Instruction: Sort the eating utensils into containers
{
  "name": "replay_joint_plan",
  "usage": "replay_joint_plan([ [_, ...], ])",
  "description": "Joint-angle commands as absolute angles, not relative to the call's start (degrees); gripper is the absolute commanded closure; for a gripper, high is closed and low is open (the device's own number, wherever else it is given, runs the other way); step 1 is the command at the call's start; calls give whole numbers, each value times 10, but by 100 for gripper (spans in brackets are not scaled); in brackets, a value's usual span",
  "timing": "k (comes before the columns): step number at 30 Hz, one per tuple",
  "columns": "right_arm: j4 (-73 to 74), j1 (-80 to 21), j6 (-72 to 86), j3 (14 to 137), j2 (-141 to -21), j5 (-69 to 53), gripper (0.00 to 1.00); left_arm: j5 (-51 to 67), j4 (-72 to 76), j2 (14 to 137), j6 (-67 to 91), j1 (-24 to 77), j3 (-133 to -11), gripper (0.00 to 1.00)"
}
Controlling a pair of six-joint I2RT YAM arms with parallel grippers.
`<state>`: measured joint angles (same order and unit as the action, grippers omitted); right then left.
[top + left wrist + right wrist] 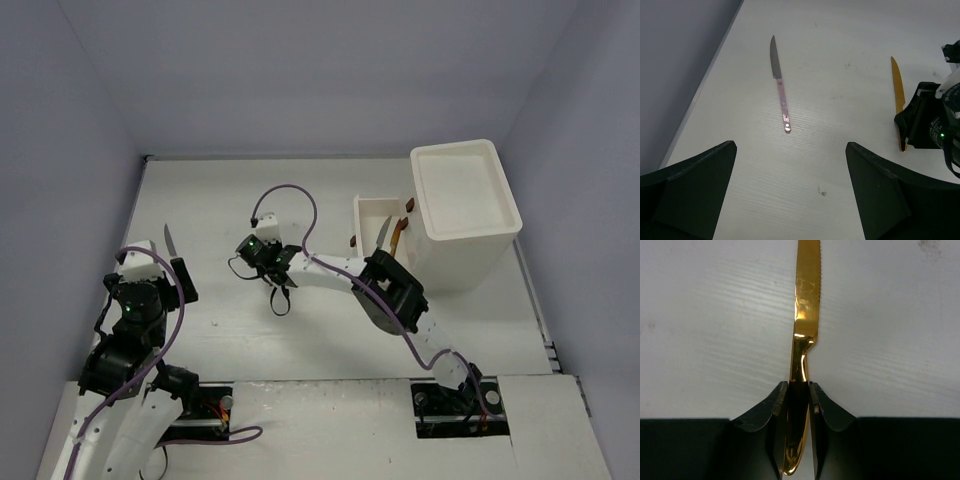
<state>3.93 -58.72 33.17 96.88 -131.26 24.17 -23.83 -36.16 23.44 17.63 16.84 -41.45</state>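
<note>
Right gripper [797, 390] pinched narrow on gold knife [807, 295] handle, left of drawer unit [466, 200] | left gripper [790, 150] spread wide, holding nothing, farther left | pink-handled knife [782, 92] lying flat just beyond it, well left of unit

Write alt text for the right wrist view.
The right gripper is closed on the handle of a slim gold metal knife lying on the white wood-grain table. The knife's serrated blade points away from the camera, toward the top of the frame.
</note>
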Motion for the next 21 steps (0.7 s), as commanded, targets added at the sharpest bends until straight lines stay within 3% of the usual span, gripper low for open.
replay_joint_plan([
  [1, 76, -593, 315, 863, -1218, 169, 86, -242, -334, 239, 178, 164, -420, 11],
  [5, 87, -595, 304, 758, -1136, 113, 86, -242, -333, 238, 178, 164, -420, 11],
  [10, 115, -603, 303, 702, -1082, 110, 73, -241, -332, 241, 177, 163, -420, 11],
  [15, 116, -603, 304, 702, -1093, 107, 65, -239, -333, 245, 178, 163, -421, 11],
  [21, 117, -603, 294, 738, -1136, 102, 64, -240, -334, 242, 179, 163, -420, 11],
])
